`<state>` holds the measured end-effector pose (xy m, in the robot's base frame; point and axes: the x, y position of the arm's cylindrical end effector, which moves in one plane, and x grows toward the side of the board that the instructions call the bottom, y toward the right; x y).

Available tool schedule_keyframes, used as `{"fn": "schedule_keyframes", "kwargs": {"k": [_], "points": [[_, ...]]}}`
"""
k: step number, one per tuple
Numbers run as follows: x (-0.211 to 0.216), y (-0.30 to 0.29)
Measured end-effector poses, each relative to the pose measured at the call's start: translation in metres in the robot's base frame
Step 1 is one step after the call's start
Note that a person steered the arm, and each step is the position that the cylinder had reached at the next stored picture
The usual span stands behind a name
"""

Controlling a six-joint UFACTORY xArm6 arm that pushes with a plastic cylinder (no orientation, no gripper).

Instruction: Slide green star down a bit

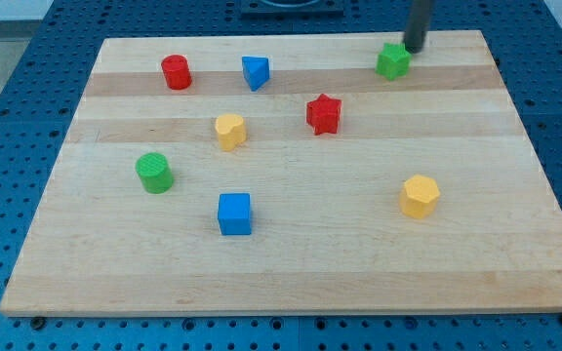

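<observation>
A: Near the board's (pixel 291 263) top edge, right of centre: green star (pixel 392 60); my tip (pixel 414 49) just beside its upper right. No fingers, only a bare rod.

B: Others?

A: Red cylinder (pixel 176 72), blue block (pixel 255 72), red star (pixel 324 114), yellow block (pixel 229 131), green cylinder (pixel 153 173), blue cube (pixel 234 214), yellow hexagonal block (pixel 420 196).

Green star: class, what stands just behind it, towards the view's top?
Just behind the green star, up and to the view's right, stands my tip, close against it. Whether they touch cannot be told. Beyond lies the wooden board edge; my rod hides part of it.
</observation>
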<state>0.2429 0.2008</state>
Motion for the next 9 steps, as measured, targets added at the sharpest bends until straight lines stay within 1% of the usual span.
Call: {"fn": "schedule_keyframes", "kwargs": {"k": [1, 2, 3, 4, 5, 6, 9], "points": [[0.003, 0.006], [0.003, -0.003], [0.001, -0.030], [0.001, -0.031], [0.008, -0.039], [0.024, -0.056], [0.026, -0.060]]}}
